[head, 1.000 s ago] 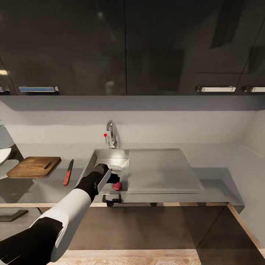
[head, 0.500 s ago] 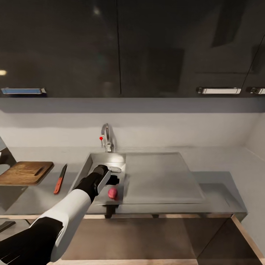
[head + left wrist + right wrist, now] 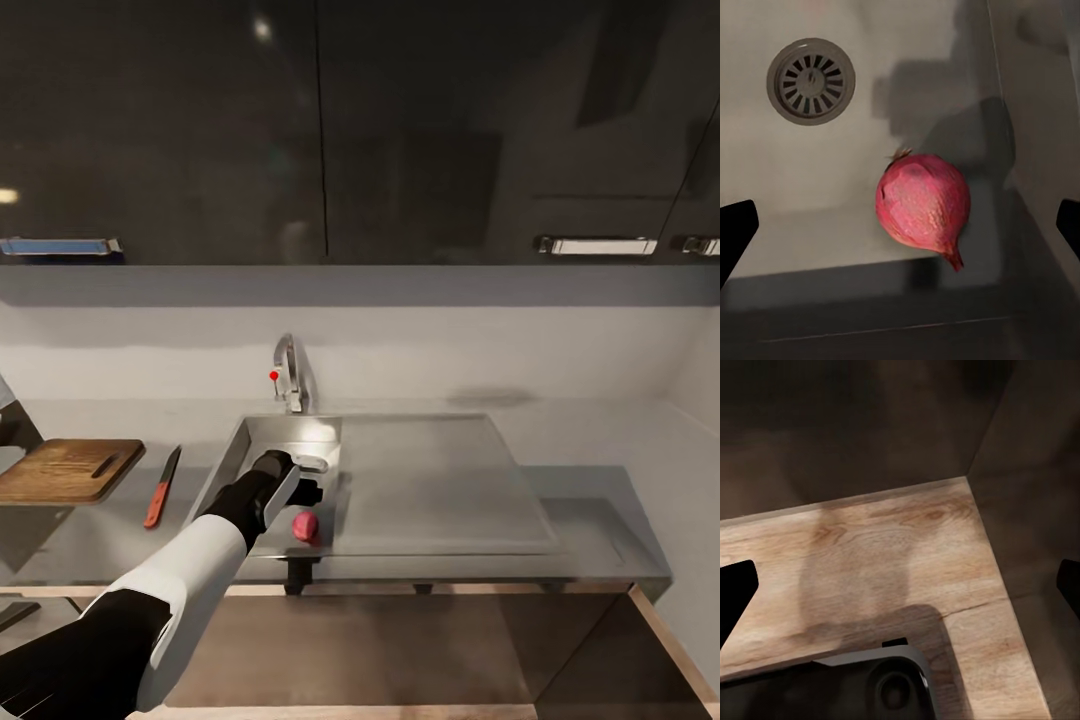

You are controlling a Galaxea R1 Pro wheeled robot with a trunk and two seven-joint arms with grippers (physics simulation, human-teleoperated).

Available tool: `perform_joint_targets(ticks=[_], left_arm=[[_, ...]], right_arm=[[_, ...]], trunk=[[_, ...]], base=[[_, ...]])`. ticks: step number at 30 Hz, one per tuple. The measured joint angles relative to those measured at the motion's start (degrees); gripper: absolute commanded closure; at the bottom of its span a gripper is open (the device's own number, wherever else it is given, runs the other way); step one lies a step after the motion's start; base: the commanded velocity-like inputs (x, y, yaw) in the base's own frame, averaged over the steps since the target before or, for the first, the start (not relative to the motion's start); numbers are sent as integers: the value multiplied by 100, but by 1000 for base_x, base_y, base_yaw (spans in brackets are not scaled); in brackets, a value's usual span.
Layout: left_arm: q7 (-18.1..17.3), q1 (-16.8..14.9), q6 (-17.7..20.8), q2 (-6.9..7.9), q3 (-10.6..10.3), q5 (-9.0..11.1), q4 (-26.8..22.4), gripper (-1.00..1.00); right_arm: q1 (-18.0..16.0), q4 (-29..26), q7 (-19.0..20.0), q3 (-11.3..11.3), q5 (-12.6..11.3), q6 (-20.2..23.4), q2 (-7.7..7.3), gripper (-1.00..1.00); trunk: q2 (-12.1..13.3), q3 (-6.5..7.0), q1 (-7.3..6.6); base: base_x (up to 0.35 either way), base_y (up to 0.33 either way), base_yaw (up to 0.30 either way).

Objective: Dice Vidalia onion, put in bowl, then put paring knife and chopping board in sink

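Vidalia onion (image 3: 922,206) lies in sink (image 3: 235,452) basin near front wall; left gripper (image 3: 900,225) spread wide above it — empty; round, papery-slick, likely rolls — pinch across its widest middle.

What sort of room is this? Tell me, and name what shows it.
A kitchen, plainly: a steel sink with a tap set into a grey countertop, dark wall cabinets above, and a chopping board with a paring knife beside it.
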Motion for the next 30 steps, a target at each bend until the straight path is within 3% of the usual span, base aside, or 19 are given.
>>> perform_joint_targets(ticks=[30], left_arm=[[-6,0,-9,-8,-5,0,146,-100]], right_arm=[[0,1,1,0,-3,163,11,-100]], trunk=[[-1,-268,-1]], base=[[13,0,0]])
